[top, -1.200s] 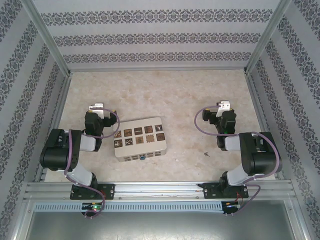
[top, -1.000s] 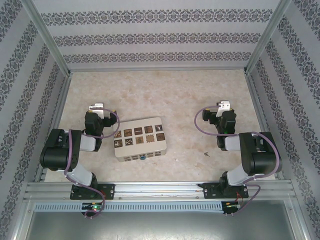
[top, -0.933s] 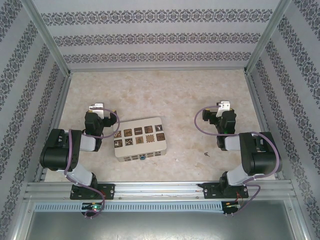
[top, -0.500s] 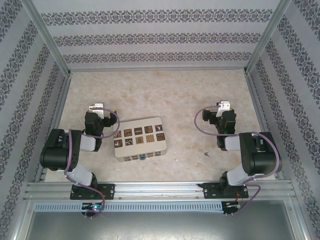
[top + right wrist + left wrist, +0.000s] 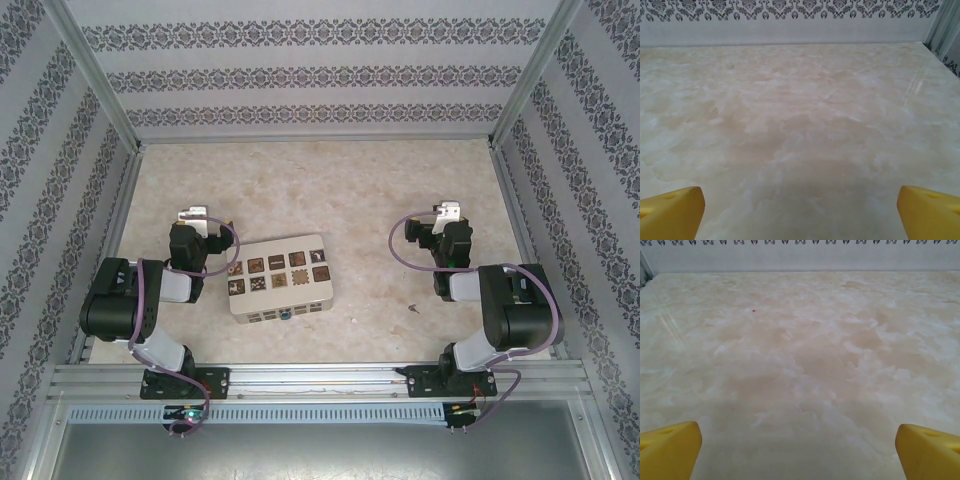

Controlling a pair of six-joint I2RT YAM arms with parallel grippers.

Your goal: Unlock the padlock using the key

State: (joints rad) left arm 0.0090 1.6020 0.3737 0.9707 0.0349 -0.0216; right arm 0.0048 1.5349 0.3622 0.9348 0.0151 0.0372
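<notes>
While the left gripper (image 5: pixel 799 450) stands just left of the box (image 5: pixel 278 279), the right gripper (image 5: pixel 800 212) stands well to its right. Both have their yellow fingers (image 5: pixel 670 449) spread wide and hold nothing. The padlock (image 5: pixel 287 315), it seems, is the small blue spot at the box's near side. The key (image 5: pixel 412 308) lies right of the box, well apart.

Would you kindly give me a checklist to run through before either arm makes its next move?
1. The left pincer is open and empty: ok.
2. The right pincer is open and empty: ok.
3. The key lies free on the table, apart from the box: ok.
4. The padlock is located at the box's near side: ok.
5. Whether the padlock is locked: cannot tell, too small.
</notes>
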